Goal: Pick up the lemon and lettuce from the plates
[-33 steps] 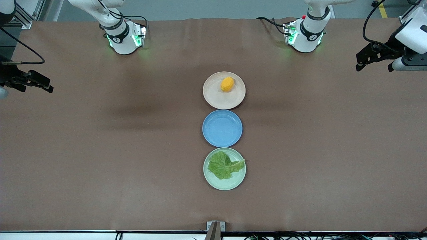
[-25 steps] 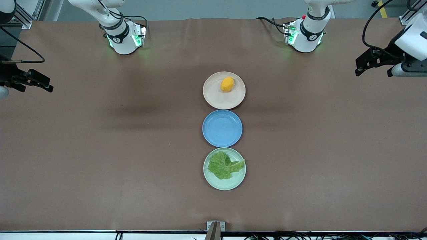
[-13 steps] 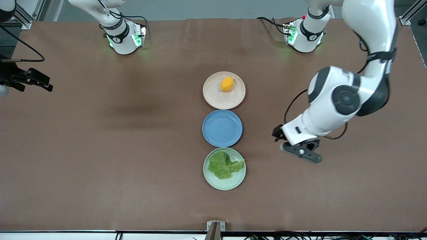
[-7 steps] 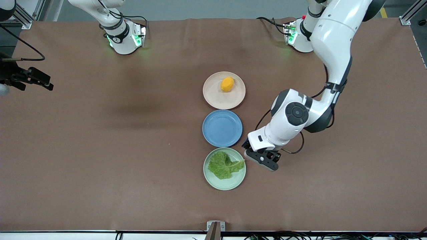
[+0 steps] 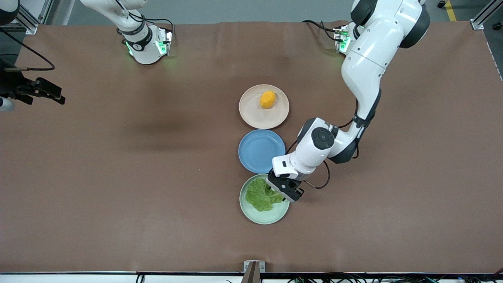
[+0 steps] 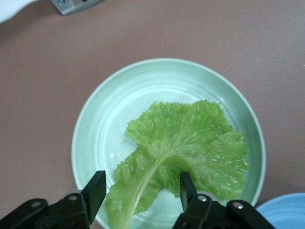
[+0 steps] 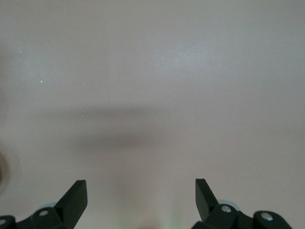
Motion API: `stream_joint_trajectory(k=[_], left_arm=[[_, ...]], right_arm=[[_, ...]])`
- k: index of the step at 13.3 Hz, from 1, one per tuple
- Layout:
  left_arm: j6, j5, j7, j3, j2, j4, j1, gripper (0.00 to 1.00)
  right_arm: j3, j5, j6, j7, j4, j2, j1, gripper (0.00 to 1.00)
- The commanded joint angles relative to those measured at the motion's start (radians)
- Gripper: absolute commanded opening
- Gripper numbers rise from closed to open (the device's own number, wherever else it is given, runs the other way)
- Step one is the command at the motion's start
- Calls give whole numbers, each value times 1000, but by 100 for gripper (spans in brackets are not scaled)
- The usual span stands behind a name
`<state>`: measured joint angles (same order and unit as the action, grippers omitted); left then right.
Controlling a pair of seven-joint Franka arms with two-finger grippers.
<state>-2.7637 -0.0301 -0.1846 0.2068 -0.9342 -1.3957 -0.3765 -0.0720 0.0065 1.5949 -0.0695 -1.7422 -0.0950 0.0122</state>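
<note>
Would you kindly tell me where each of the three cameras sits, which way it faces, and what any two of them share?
Front view: high across the table, facing both bases; shows both arms, left tool over the crinkled green lettuce leaf.
Left wrist view: on the left wrist, looking down at the pale mint green round plate; own fingers straddle the leaf's stalk.
Right wrist view: on the waiting right arm, looking at bare brown table; right tool open.
Shared: front and left wrist both show leaf and plate.

My black fingers (image 6: 95, 188) frame a crinkled bright green lettuce (image 6: 183, 148) on a pale mint plate (image 6: 95, 124). Yellow-orange lemon (image 5: 267, 99), beige-pink plate (image 5: 251, 112), blue plate (image 5: 261, 151), brown table (image 5: 118, 177).
</note>
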Motion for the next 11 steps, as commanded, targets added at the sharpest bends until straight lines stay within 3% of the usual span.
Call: stream_joint_trajectory(k=[1, 4, 5, 7, 8, 11], left_arm=[[-16, -16, -44, -4, -44, 41, -7, 66], [-17, -16, -117, -4, -57, 40, -7, 53], [-17, -17, -130, -4, -58, 40, -7, 45], [-17, -17, -177, -6, -57, 37, -5, 11], [-17, -17, -191, -6, -54, 38, -5, 1], [-14, -20, -190, -7, -37, 38, -4, 0]], right_arm=[[5, -3, -10, -4, 39, 6, 2, 100], [3, -2, -6, -9, 82, 102, 3, 100], [3, -2, -7, -10, 99, 144, 6, 100], [3, 1, 2, -6, 108, 182, 5, 100], [3, 12, 0, 7, 99, 182, 2, 100], [4, 102, 2, 172, 35, 167, -23, 100]])
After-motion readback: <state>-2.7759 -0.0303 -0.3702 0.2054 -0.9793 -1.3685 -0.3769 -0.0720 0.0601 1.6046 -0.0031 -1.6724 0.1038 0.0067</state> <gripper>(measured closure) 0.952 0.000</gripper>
